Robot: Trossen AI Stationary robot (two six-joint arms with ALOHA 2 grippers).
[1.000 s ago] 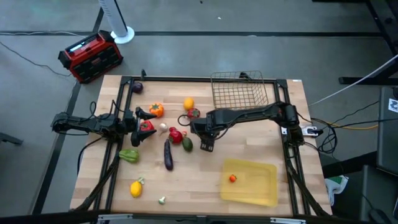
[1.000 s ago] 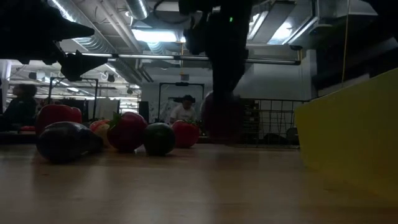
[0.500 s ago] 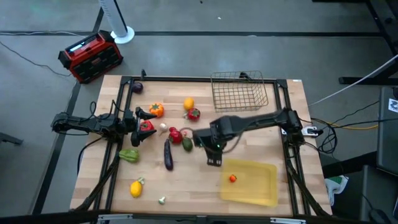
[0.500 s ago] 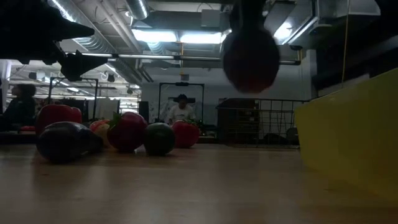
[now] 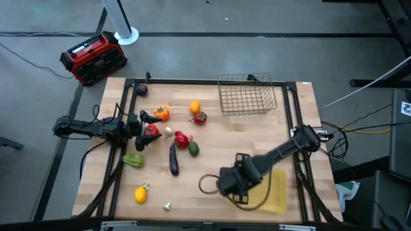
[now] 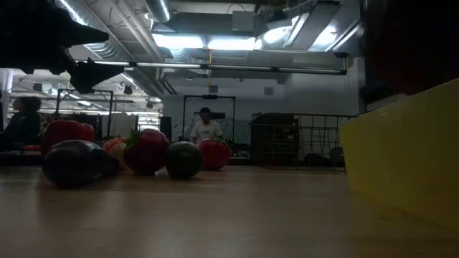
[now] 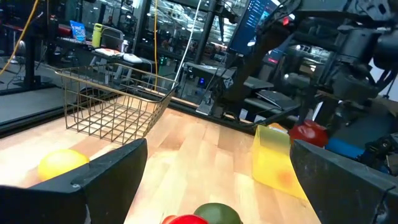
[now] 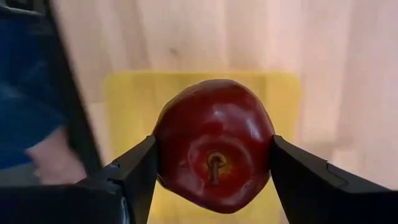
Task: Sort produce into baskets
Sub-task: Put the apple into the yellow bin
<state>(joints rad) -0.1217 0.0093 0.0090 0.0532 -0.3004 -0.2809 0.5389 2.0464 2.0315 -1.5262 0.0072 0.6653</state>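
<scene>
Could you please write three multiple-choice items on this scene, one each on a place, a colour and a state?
1. Where is the right tool?
A. above the yellow tray
B. inside the wire basket
C. beside the red-and-black box

2. What colour is the fruit that the right tool holds?
A. yellow
B. dark red
C. green

3. How does the left tool stand?
A. shut on a lemon
B. shut on nothing
C. open, holding nothing

Answers: 1 A, the tray lies behind the apple in the right wrist view. 2 B, the apple is dark red. 3 C, its fingers stand wide apart.
</scene>
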